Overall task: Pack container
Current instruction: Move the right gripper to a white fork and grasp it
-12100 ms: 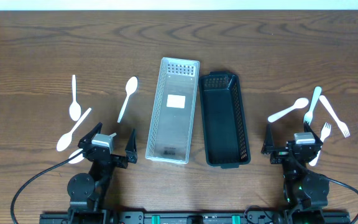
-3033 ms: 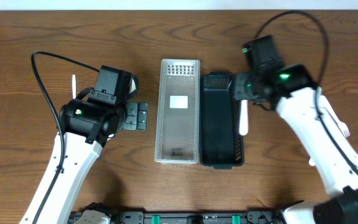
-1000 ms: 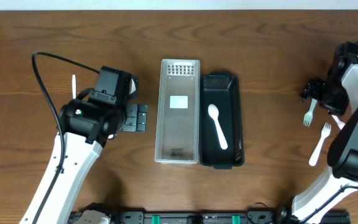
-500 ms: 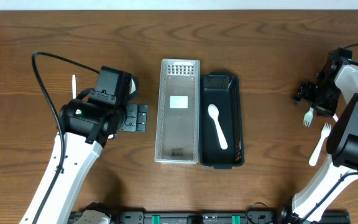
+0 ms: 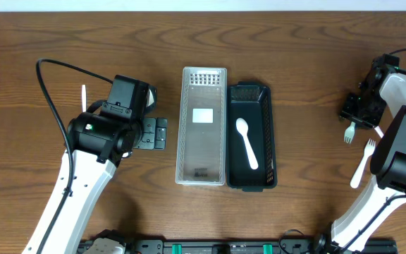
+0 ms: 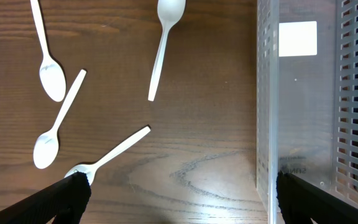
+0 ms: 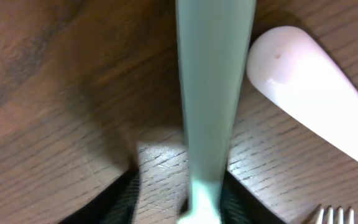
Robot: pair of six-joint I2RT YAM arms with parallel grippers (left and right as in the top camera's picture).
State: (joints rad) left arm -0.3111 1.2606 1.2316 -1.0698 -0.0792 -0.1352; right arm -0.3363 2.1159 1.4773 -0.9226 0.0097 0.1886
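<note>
**Right hand over a fork at the far right edge; one spoon is in the black container**

You have a brown wooden surface (image 5: 316, 56) with two long containers side by side at the centre of the overhead view, their long walls touching. The clear container (image 5: 201, 152) is on the left and holds nothing. The black container (image 5: 265, 134) is on the right, with one white spoon (image 5: 247, 144) lying in it, bowl toward the top of the frame.

Your left hand (image 5: 154, 132) sits just left of the clear container, well apart from the black one. Its fingers are spread wide with nothing between them. In its wrist view, four white spoons (image 6: 163, 43) lie scattered on the wood at upper and middle left.

Your right hand (image 5: 358, 109) is at the right edge, well apart from both containers. A pale green fork (image 5: 348, 132) pokes out from under it, tines toward the bottom of the frame.

In the right wrist view the fork's handle (image 7: 213, 93) runs straight down the middle. The dark fingers (image 7: 120, 199) stand close on either side of it, but you cannot tell whether they are pinching it. A second fork (image 5: 361, 166) lies just below and to the right.
</note>
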